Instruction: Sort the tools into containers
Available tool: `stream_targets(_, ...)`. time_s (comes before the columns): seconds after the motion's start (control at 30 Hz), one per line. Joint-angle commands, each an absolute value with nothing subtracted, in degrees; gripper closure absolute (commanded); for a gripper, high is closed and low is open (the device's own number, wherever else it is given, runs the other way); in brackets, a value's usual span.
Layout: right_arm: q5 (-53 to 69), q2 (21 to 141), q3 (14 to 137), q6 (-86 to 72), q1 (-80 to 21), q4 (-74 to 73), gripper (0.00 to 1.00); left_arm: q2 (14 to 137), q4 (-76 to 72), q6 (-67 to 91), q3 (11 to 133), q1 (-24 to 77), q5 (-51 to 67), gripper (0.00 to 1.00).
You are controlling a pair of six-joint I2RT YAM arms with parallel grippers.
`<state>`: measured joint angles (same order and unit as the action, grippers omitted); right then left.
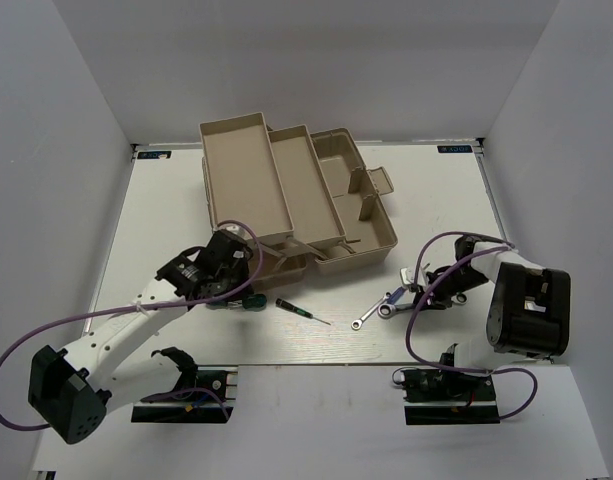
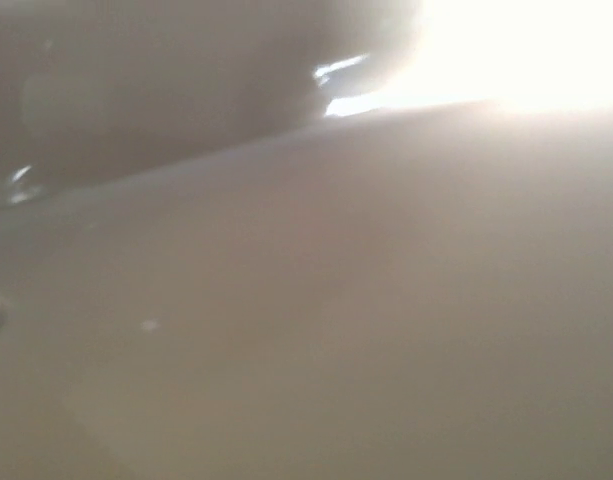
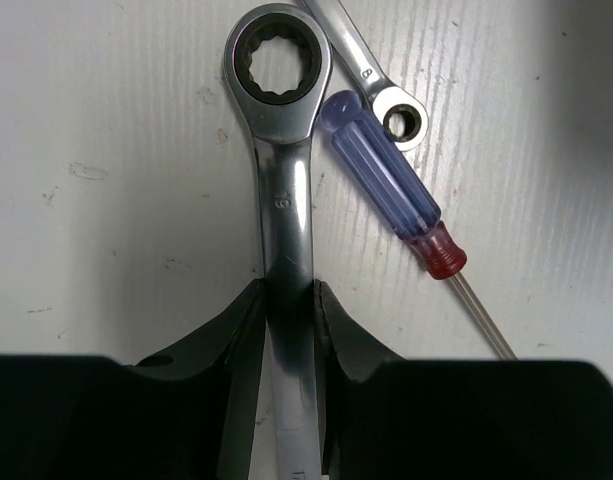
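Currently, right pincer pinching the large silver wrench on the counter, front-right of the toolbox, left pincer at its front-left corner, grip indiscernible.

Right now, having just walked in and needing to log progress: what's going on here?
The right pincer is closed on the shank of the large wrench, which lies on the table beside a blue-and-red screwdriver and a small wrench. The left pincer is at the front of the open toolbox; its camera shows only blur. A black-handled screwdriver lies loose nearby.
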<state>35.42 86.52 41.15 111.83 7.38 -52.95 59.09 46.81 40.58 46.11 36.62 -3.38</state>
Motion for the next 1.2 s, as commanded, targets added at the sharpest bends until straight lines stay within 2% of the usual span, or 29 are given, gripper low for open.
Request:
stream_targets(0.0,29.9,86.0,41.2,132.0,8.5,-45.4,1.00,58.5,50.6,44.1,48.6,36.5,-9.1,1.00)
stream_targets(0.37,31.5,84.0,40.6,128.9,10.5,-47.5,1.00,61.2,49.4,44.1,52.8,36.5,-13.4,1.00)
stream_targets(0.67,35.9,82.7,44.5,130.0,13.5,-56.5,1.00,64.3,48.9,42.5,57.1,35.9,-16.5,0.99)
stream_targets(1.17,43.4,82.5,51.5,140.6,18.1,-74.3,1.00,65.5,48.3,40.9,61.5,35.3,-17.7,0.99)
